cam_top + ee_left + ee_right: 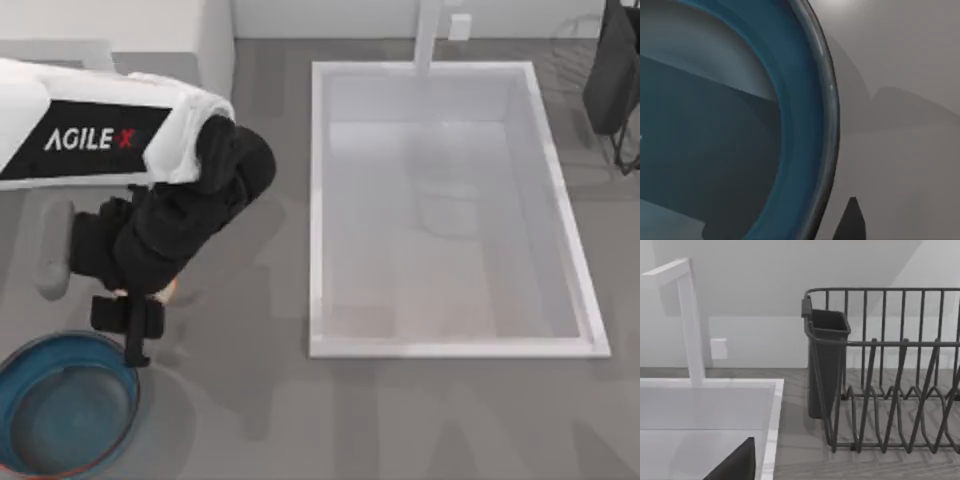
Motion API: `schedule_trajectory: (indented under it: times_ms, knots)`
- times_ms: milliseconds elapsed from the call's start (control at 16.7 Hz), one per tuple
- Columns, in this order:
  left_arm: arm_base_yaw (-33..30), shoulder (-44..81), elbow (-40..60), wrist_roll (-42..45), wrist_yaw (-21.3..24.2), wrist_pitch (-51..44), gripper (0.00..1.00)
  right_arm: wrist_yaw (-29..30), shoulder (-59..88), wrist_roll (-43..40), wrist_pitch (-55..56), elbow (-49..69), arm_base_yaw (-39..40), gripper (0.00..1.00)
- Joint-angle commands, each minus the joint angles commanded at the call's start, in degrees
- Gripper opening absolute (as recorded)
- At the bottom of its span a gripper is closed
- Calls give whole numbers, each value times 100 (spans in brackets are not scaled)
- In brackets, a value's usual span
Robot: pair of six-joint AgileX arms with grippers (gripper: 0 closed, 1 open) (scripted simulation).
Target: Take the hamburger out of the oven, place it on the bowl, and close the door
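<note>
The dark teal-blue bowl [62, 412] with its dark grey rim sits at the table's front left and looks empty; the left wrist view shows its rim [827, 125] close up. My left gripper [131, 338] hangs just beyond the bowl's far right rim. A small orange-brown patch, apparently the hamburger [169, 290], peeks out from under the black wrist; whether it is held is hidden. The white oven [215, 45] stands at the back left. The pale bar at my left wrist is its camera. My right gripper [735, 465] faces the dish rack.
A large white sink [318, 200] with a faucet [428, 35] fills the table's middle and right. A black wire dish rack [890, 390] with a dark utensil holder [827, 365] stands at the back right. Bare grey tabletop lies between bowl and sink.
</note>
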Motion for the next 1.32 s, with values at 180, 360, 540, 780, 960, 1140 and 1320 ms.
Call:
schedule_trajectory:
  times_ms: [180, 360, 540, 780, 960, 1140, 1320]
  knots:
    - [-439, 526, -35, -1536, -470, -1375, 0, 0, 0, 0, 0, 0, 0, 100]
    - [-761, 996, -133, -2615, -821, -2374, 0, 0, 0, 0, 0, 0, 0, 100]
    - [-928, 1277, -216, -3140, -1006, -2881, 0, 0, 0, 0, 0, 0, 0, 100]
    - [-947, 1313, -228, -3200, -1028, -2939, 0, 0, 0, 0, 0, 0, 0, 100]
    - [-911, 1275, -186, -3190, -1072, -2891, 0, 0, 0, 0, 0, 0, 0, 100]
    - [-810, 1246, -371, -3124, -1159, -2671, 0, 0, 0, 0, 0, 0, 0, 100]
    - [-644, 1224, -684, -3019, -1302, -2310, 0, 0, 0, 0, 0, 0, 0, 100]
